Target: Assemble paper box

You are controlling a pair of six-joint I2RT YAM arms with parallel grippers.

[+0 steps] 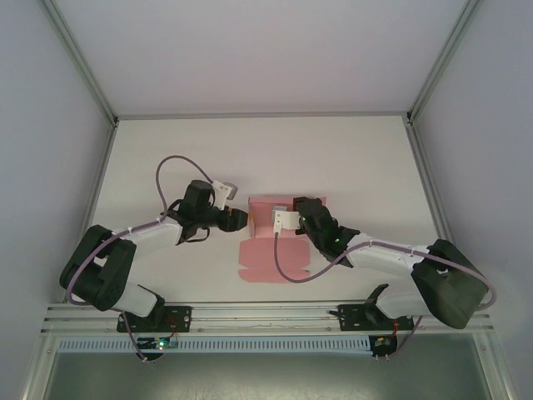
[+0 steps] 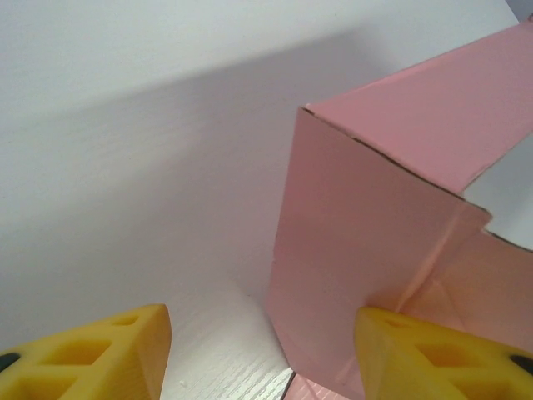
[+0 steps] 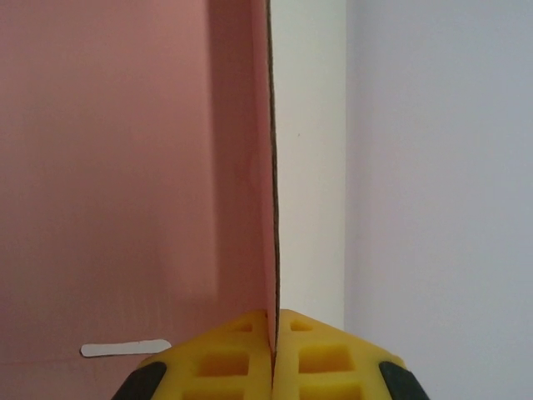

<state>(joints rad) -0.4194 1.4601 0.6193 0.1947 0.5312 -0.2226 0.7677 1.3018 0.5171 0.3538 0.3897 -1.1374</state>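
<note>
The pink paper box (image 1: 271, 246) lies partly folded at the table's middle, its far part raised and its near flap flat. My right gripper (image 1: 293, 210) is shut on the thin edge of an upright pink wall (image 3: 125, 167), the card pinched between its yellow fingers (image 3: 225, 362). My left gripper (image 1: 242, 219) stands open at the box's left end. In the left wrist view a raised pink side panel (image 2: 358, 250) stands between the yellow fingers (image 2: 92, 354), close against the right one; whether it touches is unclear.
The white table (image 1: 166, 158) stretches around the box, bounded by pale walls and metal frame posts (image 1: 83, 62). A metal rail (image 1: 266, 312) runs along the near edge by the arm bases. Purple cables (image 1: 171, 167) loop above each arm.
</note>
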